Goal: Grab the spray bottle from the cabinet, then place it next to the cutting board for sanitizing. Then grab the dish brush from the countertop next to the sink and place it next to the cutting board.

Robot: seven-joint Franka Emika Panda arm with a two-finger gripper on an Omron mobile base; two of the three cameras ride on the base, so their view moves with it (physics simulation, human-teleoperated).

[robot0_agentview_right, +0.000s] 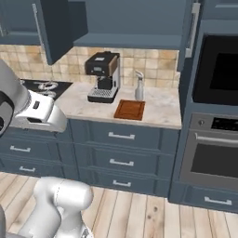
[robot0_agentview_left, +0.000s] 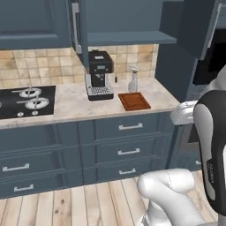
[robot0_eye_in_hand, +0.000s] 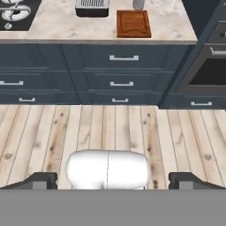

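Observation:
The spray bottle [robot0_agentview_left: 133, 80] [robot0_agentview_right: 139, 86] stands upright on the countertop [robot0_agentview_left: 66, 103] [robot0_agentview_right: 160, 109], just behind the cutting board [robot0_agentview_left: 134, 101] [robot0_agentview_right: 130, 109] [robot0_eye_in_hand: 133, 24]. Only its base [robot0_eye_in_hand: 138, 4] shows in the hand view. Above them the cabinet [robot0_agentview_left: 128, 37] [robot0_agentview_right: 125, 23] hangs with its door swung open. My gripper [robot0_eye_in_hand: 113, 181] is open, its two fingertips [robot0_eye_in_hand: 39, 181] wide apart with nothing between them. It hangs back from the counter, over the wooden floor. The dish brush and the sink are out of view.
A black coffee machine [robot0_agentview_left: 99, 74] [robot0_agentview_right: 103, 76] stands left of the board. A black hob [robot0_agentview_left: 26, 101] lies further left. Built-in ovens [robot0_agentview_right: 216, 148] fill the right side. Blue drawers [robot0_eye_in_hand: 123, 57] run below the counter, over a plank floor [robot0_eye_in_hand: 110, 128].

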